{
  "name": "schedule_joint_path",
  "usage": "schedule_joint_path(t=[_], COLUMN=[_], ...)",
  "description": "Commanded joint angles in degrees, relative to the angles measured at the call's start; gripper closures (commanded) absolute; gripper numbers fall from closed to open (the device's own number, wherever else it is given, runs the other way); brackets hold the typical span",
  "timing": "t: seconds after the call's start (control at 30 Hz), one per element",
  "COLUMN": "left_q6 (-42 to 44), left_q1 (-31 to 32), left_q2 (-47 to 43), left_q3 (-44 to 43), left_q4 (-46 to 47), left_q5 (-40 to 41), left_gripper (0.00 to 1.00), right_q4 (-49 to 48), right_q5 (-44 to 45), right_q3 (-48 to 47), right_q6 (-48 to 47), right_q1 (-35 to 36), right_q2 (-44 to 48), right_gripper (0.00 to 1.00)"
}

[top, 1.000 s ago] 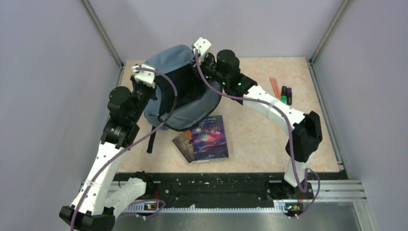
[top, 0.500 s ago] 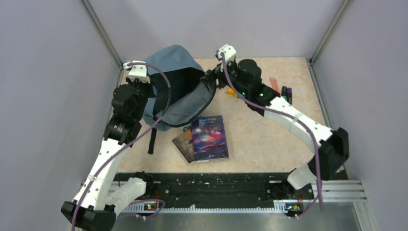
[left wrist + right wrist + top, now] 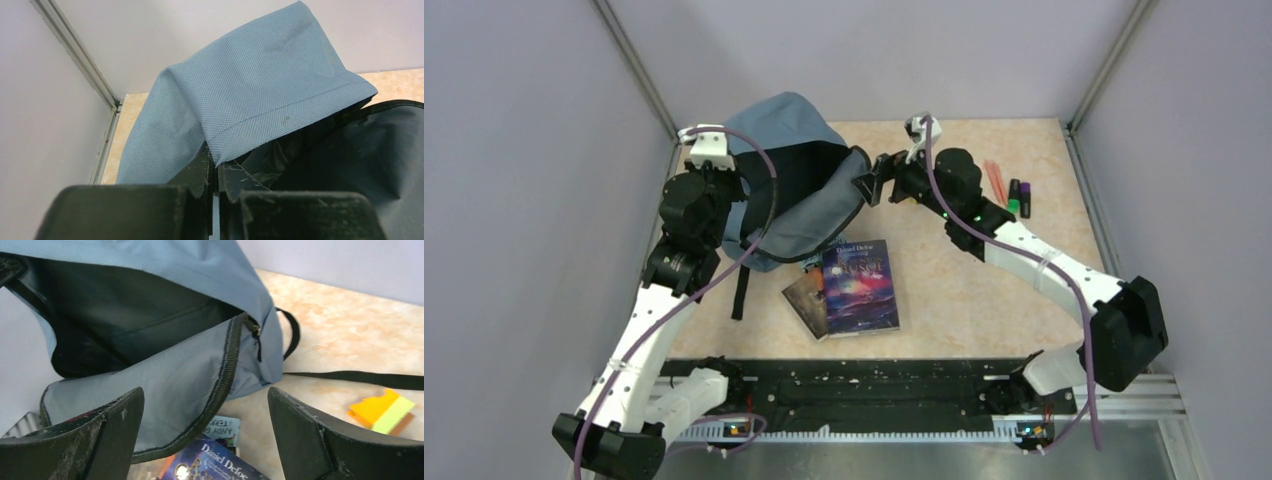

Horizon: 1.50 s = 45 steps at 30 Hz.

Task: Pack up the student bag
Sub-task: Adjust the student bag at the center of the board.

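The student bag (image 3: 789, 195), dusty blue with a dark lining, lies at the back left with its mouth gaping toward the right. My left gripper (image 3: 736, 188) is shut on the bag's blue upper rim (image 3: 235, 125), holding it up; in the left wrist view the closed jaws (image 3: 215, 167) pinch the fabric edge. My right gripper (image 3: 876, 185) hangs open just right of the bag's zippered lower flap (image 3: 165, 385), with nothing between its fingers (image 3: 205, 392). Below it lies a stack of books (image 3: 849, 287), the top one dark blue (image 3: 215, 465).
Orange-and-yellow sticky notes (image 3: 382, 410) lie on the table right of the bag, beside a black strap (image 3: 350, 377). Orange pens (image 3: 996, 180) and highlighters (image 3: 1020, 198) rest at the back right. Cell walls and frame posts close in the table.
My right gripper has let go of the bag's rim, opened wide and drawn back to the right. The bag's lower flap is still spread above the books. The left gripper keeps its hold.
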<state>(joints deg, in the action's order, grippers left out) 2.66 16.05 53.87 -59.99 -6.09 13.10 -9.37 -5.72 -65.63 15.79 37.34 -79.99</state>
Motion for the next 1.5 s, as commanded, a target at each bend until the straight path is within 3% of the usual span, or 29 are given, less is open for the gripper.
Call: schedule_joint_path(t=[0.0,0.07,0.17,0.27,0.57,0.8,0.83,0.9,1.0,1.07,1.3,1.47], left_q6=[-0.44,-0.37,-0.19,-0.07,0.07,0.33,0.39,0.34,0.38,0.44,0.98,0.75], left_q1=[-0.32,-0.32,-0.32,-0.37,-0.32,-0.32,-0.32,-0.34,-0.34,-0.33,-0.32,-0.32], left_q2=[-1.17,-1.26,-1.39,-1.48,-1.41,-1.25,-1.22,-1.09,-0.79,-0.7,-0.54,-1.11], left_q3=[0.39,0.48,0.48,0.48,0.52,0.57,0.59,0.61,0.68,0.75,1.18,1.24], left_q4=[1.44,1.5,1.44,1.44,1.41,1.34,1.37,1.43,1.34,1.36,1.67,1.7], left_q5=[1.61,1.81,2.2,2.69,3.4,3.16,3.09,2.98,2.81,2.65,2.78,2.44], left_gripper=[1.0,1.0,1.0,1.0,1.0,1.0,1.0,1.0,1.0,1.0,1.0,1.0], right_q4=[-8.92,-9.81,-10.21,-11.81,-10.91,-9.28,-8.81,-7.42,-4.34,-2.52,1.08,0.82], right_q5=[-7.06,-7.33,-7.07,-5.97,-4.48,-2.25,-1.46,-0.48,1.59,3.63,7.52,3.39], right_q3=[0.59,0.63,1.1,3.55,0.78,-1.56,-1.18,-0.33,1.24,2.9,14.98,24.2], right_q6=[6.47,7.33,8.25,11.0,12.26,9.17,8.44,6.89,4.45,3.78,8.3,10.91], right_q1=[-0.16,-0.16,-0.14,-0.16,-0.15,-0.16,-0.16,-0.16,-0.16,-0.44,-4.71,-6.36], right_q2=[-2.52,-4.5,-7.59,-10.59,-22.95,-22.81,-21.85,-19.56,-15.39,-11.19,2.22,8.38], right_gripper=[0.13,0.26,0.7,0.99,1.0,1.0,0.98,0.84,0.45,0.29,0.16,0.12])
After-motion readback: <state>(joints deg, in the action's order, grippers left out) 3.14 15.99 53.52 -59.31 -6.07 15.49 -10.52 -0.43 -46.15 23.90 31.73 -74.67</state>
